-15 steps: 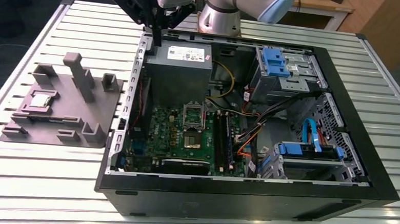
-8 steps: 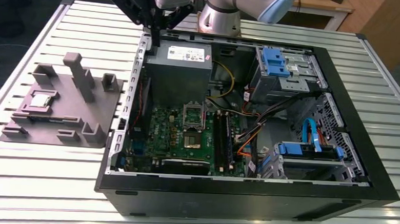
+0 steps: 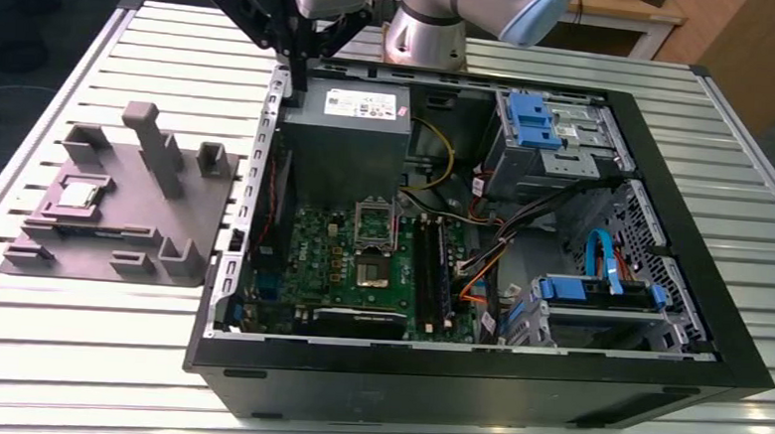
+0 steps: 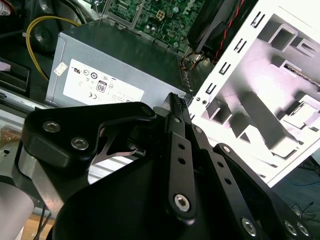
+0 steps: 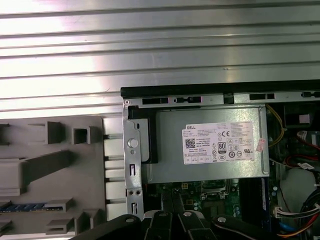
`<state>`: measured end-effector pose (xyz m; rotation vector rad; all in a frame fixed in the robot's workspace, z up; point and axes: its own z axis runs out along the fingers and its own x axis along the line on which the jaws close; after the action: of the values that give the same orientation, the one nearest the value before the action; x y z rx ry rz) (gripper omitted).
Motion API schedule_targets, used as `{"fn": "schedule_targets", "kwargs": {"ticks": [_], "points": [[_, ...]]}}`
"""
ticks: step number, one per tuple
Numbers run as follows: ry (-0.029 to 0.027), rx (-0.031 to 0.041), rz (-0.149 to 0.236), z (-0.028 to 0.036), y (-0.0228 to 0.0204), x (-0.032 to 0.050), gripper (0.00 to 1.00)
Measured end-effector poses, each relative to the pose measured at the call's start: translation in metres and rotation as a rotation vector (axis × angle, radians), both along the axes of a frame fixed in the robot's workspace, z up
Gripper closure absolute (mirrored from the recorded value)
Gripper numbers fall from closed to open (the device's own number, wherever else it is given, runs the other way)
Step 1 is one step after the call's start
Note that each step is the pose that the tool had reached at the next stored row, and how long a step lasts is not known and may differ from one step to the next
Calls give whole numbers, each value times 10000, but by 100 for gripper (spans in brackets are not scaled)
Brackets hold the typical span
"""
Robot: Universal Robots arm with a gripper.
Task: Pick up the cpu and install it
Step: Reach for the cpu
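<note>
step: approach before the pick, by my read; nothing held, cpu not yet installed
fingers [image 4: 179, 145]: pressed together, nothing between them, hanging above the rear corner of the case [image 3: 486, 376]
cpu [image 3: 81, 196]: flat in a recess of the grey fixture [image 3: 190, 192] on the counter [image 3: 114, 362], well apart from the fingers, lower and off to the exterior view's left of them
power supply [image 3: 346, 125]: just below and beside the fingertips
socket [image 3: 375, 219]: on the motherboard [image 3: 345, 265], past the power supply from the fingers; looks empty, not sure
next move needs: likely fingers spread and squared over the fixture; the chip is thin, so a careful edge grip
</note>
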<state>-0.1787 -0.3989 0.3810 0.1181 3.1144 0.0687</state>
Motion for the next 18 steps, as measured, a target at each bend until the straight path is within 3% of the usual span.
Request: {"fn": "schedule_targets", "kwargs": {"ticks": [18], "points": [[10, -1, 0, -23, 0, -60, 89]]}}
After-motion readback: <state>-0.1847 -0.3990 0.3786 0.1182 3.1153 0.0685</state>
